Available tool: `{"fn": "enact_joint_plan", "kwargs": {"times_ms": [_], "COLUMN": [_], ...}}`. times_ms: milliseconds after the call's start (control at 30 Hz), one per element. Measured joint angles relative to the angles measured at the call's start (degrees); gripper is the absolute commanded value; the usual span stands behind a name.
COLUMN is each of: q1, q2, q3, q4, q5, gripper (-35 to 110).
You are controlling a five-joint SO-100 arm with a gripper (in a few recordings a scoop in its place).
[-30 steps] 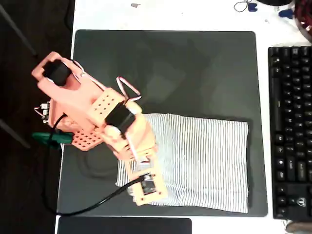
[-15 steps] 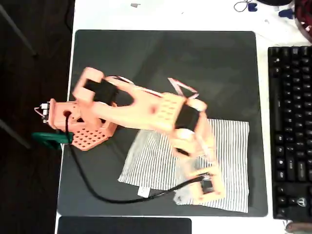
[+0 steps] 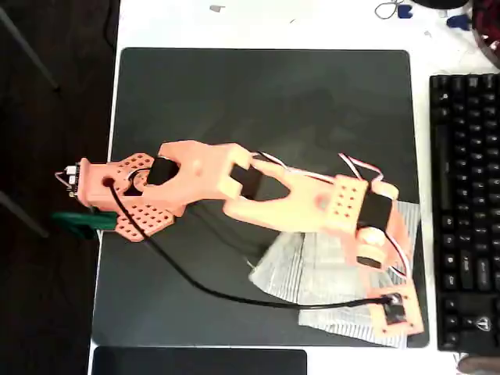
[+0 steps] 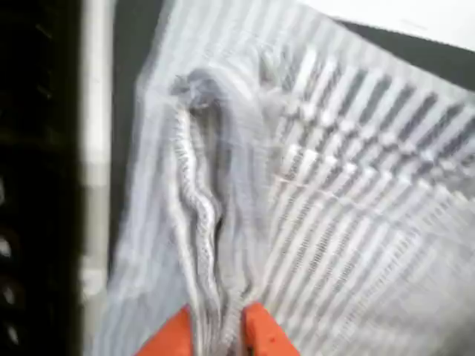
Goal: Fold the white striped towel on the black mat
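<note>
The white striped towel (image 3: 312,273) lies bunched at the lower right of the black mat (image 3: 266,101) in the overhead view, its left part pulled over onto its right part. The orange arm stretches across the mat, and its gripper (image 3: 394,316) hangs over the towel's lower right corner near the mat's edge. In the wrist view the orange fingertips (image 4: 174,337) pinch a gathered ridge of the towel (image 4: 334,193), so the gripper (image 4: 219,334) is shut on the cloth.
A black keyboard (image 3: 465,211) runs along the right edge, close to the gripper. A glossy black slab (image 3: 199,362) lies below the mat. A black cable (image 3: 195,285) trails across the mat. The mat's upper half is bare.
The arm has swung from left to right, dragging the towel's left edge with it. The towel, spread wide a second ago, is now bunched at the mat's lower right.
</note>
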Motion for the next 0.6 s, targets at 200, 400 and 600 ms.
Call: {"fn": "enact_joint_plan", "kwargs": {"times_ms": [200,400,600], "q1": [0.09,0.18,-1.76], "q2": [-3.34,0.44,16.35], "q3": [-2.99,-5.71,-3.34], "q4": [-6.94,-6.42,6.77], "q5": [-1.58,-5.36,-18.90], "gripper": [15,19,20]}}
